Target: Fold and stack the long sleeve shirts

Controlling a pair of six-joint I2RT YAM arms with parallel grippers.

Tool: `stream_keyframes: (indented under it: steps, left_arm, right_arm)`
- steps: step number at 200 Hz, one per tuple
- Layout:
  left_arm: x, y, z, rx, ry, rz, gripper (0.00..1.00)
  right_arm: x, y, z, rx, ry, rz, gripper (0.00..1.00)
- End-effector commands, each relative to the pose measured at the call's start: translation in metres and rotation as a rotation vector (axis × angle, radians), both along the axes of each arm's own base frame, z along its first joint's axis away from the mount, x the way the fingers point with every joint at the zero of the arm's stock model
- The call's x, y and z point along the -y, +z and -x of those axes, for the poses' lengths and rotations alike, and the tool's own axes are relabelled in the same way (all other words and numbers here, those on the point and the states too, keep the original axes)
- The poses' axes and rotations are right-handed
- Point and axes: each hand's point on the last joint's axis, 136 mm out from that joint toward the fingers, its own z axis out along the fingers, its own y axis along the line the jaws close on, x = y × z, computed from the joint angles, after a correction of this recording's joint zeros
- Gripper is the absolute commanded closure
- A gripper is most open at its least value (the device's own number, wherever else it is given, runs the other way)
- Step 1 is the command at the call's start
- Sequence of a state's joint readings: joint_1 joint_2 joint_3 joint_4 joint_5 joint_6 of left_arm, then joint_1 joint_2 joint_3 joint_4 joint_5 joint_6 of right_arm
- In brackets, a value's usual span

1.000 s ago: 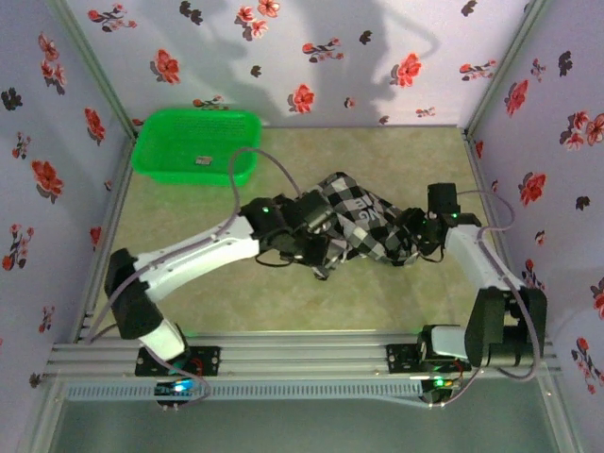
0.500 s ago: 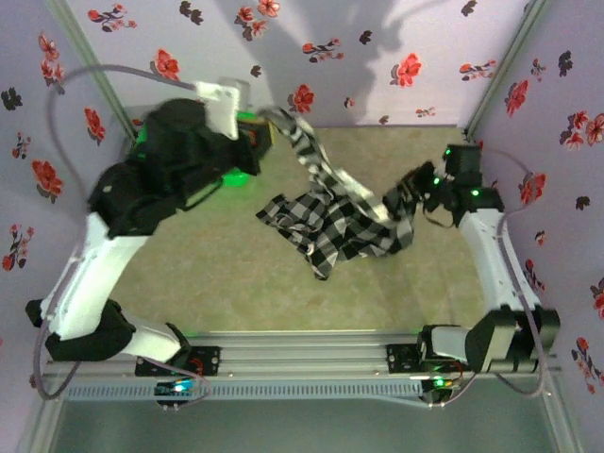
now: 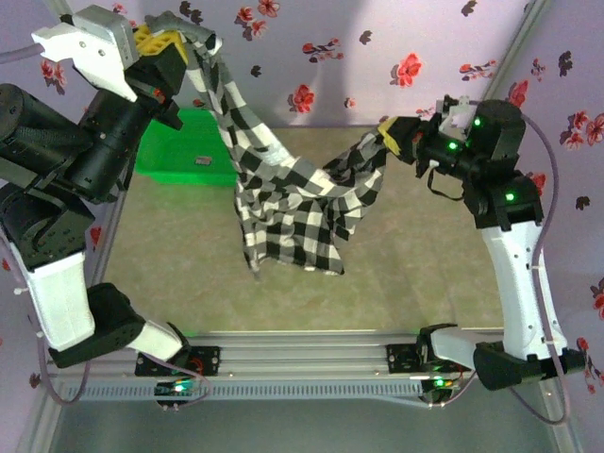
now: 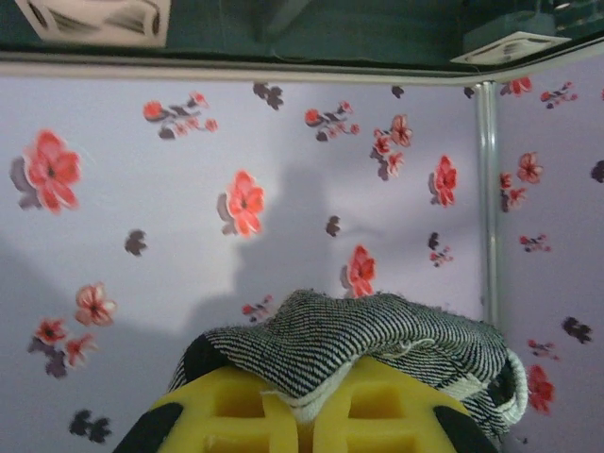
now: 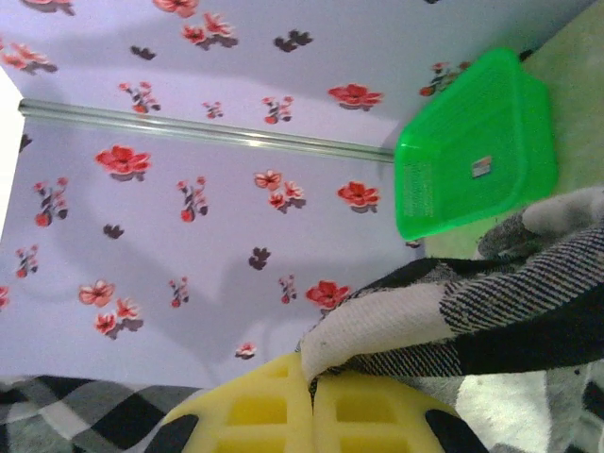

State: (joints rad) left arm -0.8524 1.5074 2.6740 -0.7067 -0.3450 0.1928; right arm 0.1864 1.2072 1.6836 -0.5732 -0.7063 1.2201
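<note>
The black-and-white checked long sleeve shirt (image 3: pixel 288 203) hangs in the air, stretched between both arms above the table. High at the back left, my left gripper (image 3: pixel 177 40) is shut on one end of it; in the left wrist view the cloth (image 4: pixel 359 344) bunches over the yellow fingers (image 4: pixel 236 415). My right gripper (image 3: pixel 389 140) at mid right is shut on the other end, with a white edge of the shirt (image 5: pixel 396 326) pinched between its yellow fingers (image 5: pixel 377 415). The shirt's lower part dangles toward the mat.
A green plastic basket (image 3: pixel 160 156) stands at the back left of the table, partly behind my left arm, and appears again as the basket (image 5: pixel 477 151) in the right wrist view. Flowered walls (image 3: pixel 311 57) close in the back and both sides. A metal rail (image 3: pixel 302 354) runs along the near edge.
Both arms have risen and spread apart, lifting the shirt from a heap on the mat into the air. The right gripper closed on the cloth during this time.
</note>
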Motion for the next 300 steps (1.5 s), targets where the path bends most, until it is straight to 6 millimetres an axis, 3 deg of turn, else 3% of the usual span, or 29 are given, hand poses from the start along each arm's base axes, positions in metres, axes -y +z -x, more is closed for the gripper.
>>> stream_keyframes:
  steps: [1, 22, 49, 61, 84, 87, 91, 96, 100, 106, 117, 136, 139, 147, 164, 174, 193, 207, 225, 243, 263, 281, 300]
  left_arm:
    - [0.013, 0.003, -0.029, 0.05, 0.075, -0.052, 0.95]
    - [0.052, -0.032, -0.085, -0.066, -0.014, -0.06, 0.95]
    - [0.098, -0.085, -0.181, -0.193, -0.121, -0.004, 0.94]
    - [0.117, -0.107, -0.221, -0.23, -0.171, 0.054, 0.92]
    - [0.144, -0.168, -0.296, -0.337, -0.211, 0.175, 0.87]
    - [0.145, -0.177, -0.304, -0.355, -0.205, 0.181, 0.84]
    - [0.144, -0.189, -0.313, -0.388, -0.195, 0.197, 0.7]
    - [0.144, -0.204, -0.322, -0.435, -0.184, 0.21, 0.31]
    - [0.142, -0.212, -0.326, -0.469, -0.178, 0.221, 0.05]
    - [0.138, -0.22, -0.327, -0.512, -0.169, 0.229, 0.0]
    - [0.13, -0.225, -0.313, -0.583, -0.144, 0.203, 0.0]
    - [0.12, -0.226, -0.262, -0.676, -0.085, 0.107, 0.0]
    - [0.12, -0.222, -0.248, -0.676, -0.084, 0.088, 0.0]
    - [0.12, -0.232, -0.218, -0.717, -0.058, 0.025, 0.0]
    - [0.11, -0.254, -0.149, -0.81, -0.048, -0.012, 0.0]
    - [0.099, -0.288, -0.112, -0.923, -0.024, -0.029, 0.0]
    - [0.081, -0.381, -0.039, -1.262, 0.012, -0.062, 0.0]
    - [0.093, -0.437, 0.018, -1.472, -0.035, -0.109, 0.0]
    - [0.126, -0.487, 0.073, -1.656, -0.13, -0.146, 0.0]
    - [0.159, -0.528, 0.093, -1.787, -0.185, -0.165, 0.0]
    - [0.193, -0.564, 0.091, -1.869, -0.22, -0.16, 0.01]
    - [0.216, -0.59, 0.091, -1.944, -0.252, -0.151, 0.02]
    - [0.213, -0.621, 0.086, -1.997, -0.153, -0.197, 0.04]
  right_arm:
    - [0.009, 0.006, -0.003, -0.015, -0.012, 0.001, 1.0]
    - [0.033, -0.03, -0.021, -0.104, -0.094, 0.046, 1.0]
    - [0.064, -0.07, -0.045, -0.177, -0.187, 0.074, 1.0]
    - [0.083, -0.097, -0.054, -0.236, -0.237, 0.127, 1.0]
    - [0.11, -0.139, -0.078, -0.286, -0.3, 0.216, 1.0]
    - [0.113, -0.145, -0.082, -0.295, -0.305, 0.229, 1.0]
    - [0.117, -0.15, -0.088, -0.295, -0.313, 0.248, 0.98]
    - [0.121, -0.157, -0.096, -0.29, -0.318, 0.271, 0.92]
    - [0.125, -0.163, -0.104, -0.283, -0.326, 0.284, 0.85]
    - [0.13, -0.174, -0.113, -0.293, -0.337, 0.297, 0.7]
    - [0.136, -0.192, -0.126, -0.316, -0.344, 0.297, 0.45]
    - [0.146, -0.21, -0.129, -0.341, -0.367, 0.386, 0.3]
    - [0.149, -0.212, -0.127, -0.346, -0.37, 0.406, 0.28]
    - [0.158, -0.217, -0.116, -0.363, -0.386, 0.499, 0.23]
    - [0.182, -0.238, -0.071, -0.472, -0.403, 0.725, 0.09]
    - [0.188, -0.248, -0.047, -0.511, -0.4, 0.793, 0.07]
    - [0.18, -0.265, -0.003, -0.559, -0.372, 0.81, 0.04]
    - [0.159, -0.283, 0.027, -0.582, -0.299, 0.807, 0.04]
    - [0.135, -0.318, 0.067, -0.683, -0.187, 0.823, 0.04]
    - [0.122, -0.359, 0.09, -0.754, -0.149, 0.817, 0.07]
    - [0.117, -0.397, 0.094, -0.789, -0.143, 0.81, 0.11]
    - [0.114, -0.42, 0.084, -0.789, -0.144, 0.794, 0.14]
    - [0.108, -0.431, 0.064, -0.75, -0.156, 0.77, 0.16]
